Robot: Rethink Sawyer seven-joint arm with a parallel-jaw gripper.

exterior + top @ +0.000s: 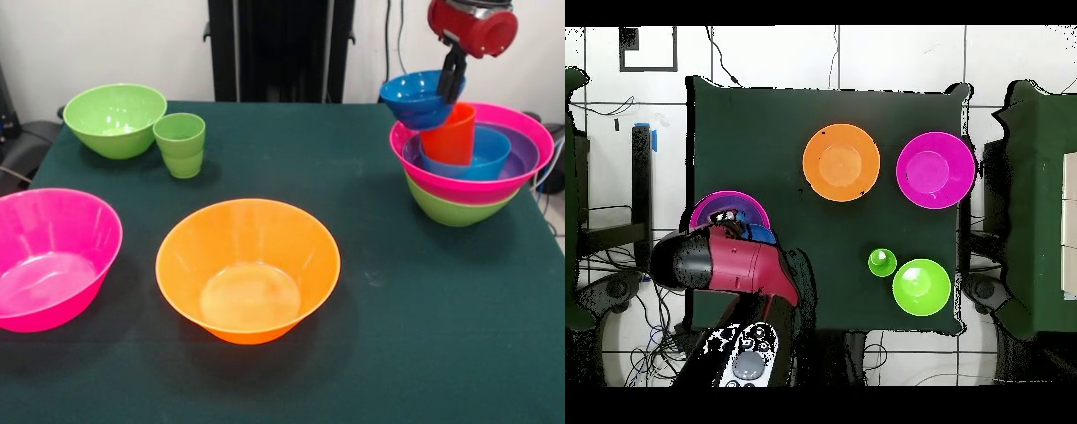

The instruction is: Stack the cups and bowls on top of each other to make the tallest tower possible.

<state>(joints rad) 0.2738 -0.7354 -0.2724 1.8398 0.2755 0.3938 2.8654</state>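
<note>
- front view: the red and black claw [453, 72] is closed on the rim of a small glossy blue plastic bowl [417, 98], one finger inside and one outside, holding it tilted in the air beside the tower [472, 165].
- the tower sits at the table's right edge: a green bowl base, a wide pink bowl, a purple one, a blue one, and a smooth orange-red tumbler [450, 134] upright inside.
- loose on the dark green tablecloth [397, 318]: a big orange bowl [248, 269], a big pink bowl [48, 258] cut off at the left, a medium green bowl [114, 118] and a light green cup [181, 145] just beside it.
- overhead view: the arm [730, 265] covers most of the tower [725, 212]; the claw is hidden.
</note>
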